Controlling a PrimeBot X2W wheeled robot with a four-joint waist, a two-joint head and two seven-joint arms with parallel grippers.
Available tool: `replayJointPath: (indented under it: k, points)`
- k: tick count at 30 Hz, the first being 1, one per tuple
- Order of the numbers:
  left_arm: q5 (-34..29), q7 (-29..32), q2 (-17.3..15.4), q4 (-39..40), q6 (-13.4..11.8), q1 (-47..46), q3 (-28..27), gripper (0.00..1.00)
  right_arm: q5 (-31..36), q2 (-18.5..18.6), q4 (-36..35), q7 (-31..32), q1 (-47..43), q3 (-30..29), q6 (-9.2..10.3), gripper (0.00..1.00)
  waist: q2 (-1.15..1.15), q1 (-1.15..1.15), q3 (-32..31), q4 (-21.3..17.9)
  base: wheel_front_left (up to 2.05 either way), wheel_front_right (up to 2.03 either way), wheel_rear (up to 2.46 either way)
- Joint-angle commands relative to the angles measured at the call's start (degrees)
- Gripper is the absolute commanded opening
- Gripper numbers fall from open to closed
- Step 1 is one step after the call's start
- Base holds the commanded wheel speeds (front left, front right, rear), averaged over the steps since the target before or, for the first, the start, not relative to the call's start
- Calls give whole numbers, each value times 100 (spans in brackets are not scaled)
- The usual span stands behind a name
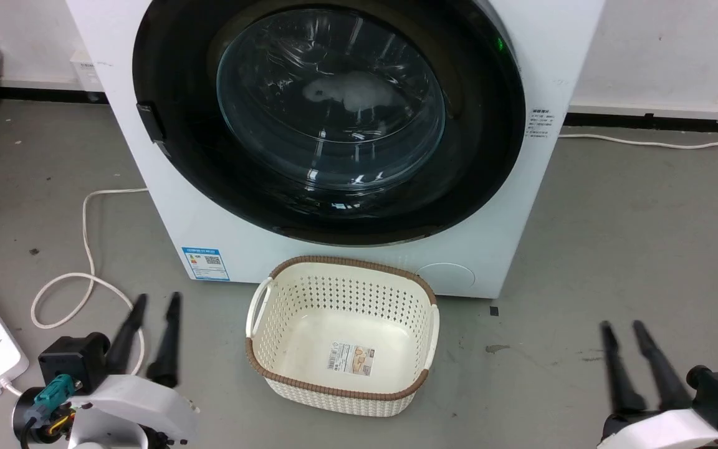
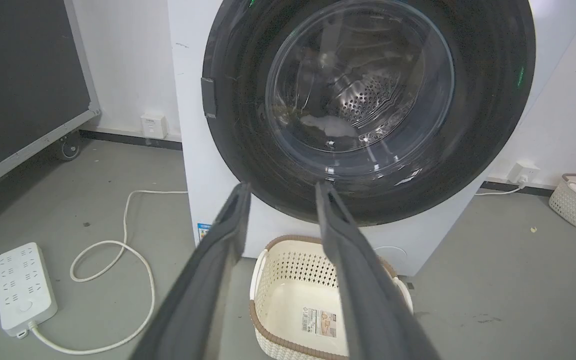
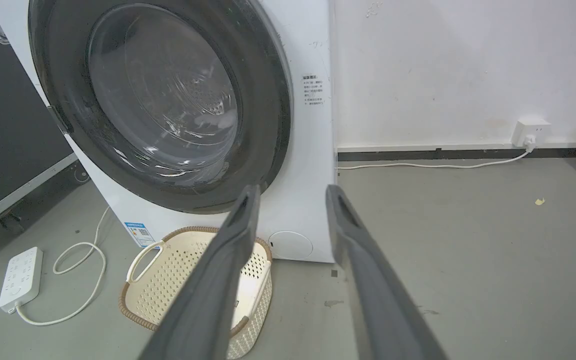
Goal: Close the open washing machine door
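Left tool (image 1: pixel 157 298) and right tool (image 1: pixel 621 325) sit low, fingers apart, empty. At twelve o'clock the washing machine door (image 1: pixel 483 156) looks shut; if not clicked in, it may swing open.

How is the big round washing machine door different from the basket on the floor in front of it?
The washing machine door is round, glossy black with clear glass; the basket is boxy, cream with little holes and a brown rim. The door stands upright on the machine front; the basket sits on the floor, open at the top. Shared: you can see into both.
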State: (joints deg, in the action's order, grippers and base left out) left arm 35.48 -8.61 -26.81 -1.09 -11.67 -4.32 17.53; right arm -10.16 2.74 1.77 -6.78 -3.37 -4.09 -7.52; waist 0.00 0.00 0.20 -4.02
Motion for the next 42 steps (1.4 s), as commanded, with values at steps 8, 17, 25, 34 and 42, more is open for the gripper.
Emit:
replayJointPath:
  k: [8, 17, 25, 34, 42]
  points:
    - [-165, 40, 111, 6, 54, 20, -83, 0, 47, 1, -8, 37, 16, 18, 0, 0, 0, 0, -1, 19, 0, 0, 0]
    - [-420, 102, 283, 14, 138, 51, -208, 0, 120, 2, -21, 85, 40, 47, 0, 0, 0, 0, -2, 48, 0, 0, 0]
    - [-618, 150, 417, 20, 203, 75, -306, 0, 177, 2, -31, 123, 59, 70, 1, 0, 0, 0, -3, 70, 0, 0, 0]
    - [-902, 219, 608, 29, 297, 109, -446, 0, 258, 3, -45, 177, 86, 103, 1, 0, 0, 0, -5, 102, 0, 0, 0]
    - [-1128, 274, 761, 36, 371, 137, -558, 0, 323, 4, -56, 219, 107, 129, 1, 0, 0, 0, -6, 128, 0, 0, 0]
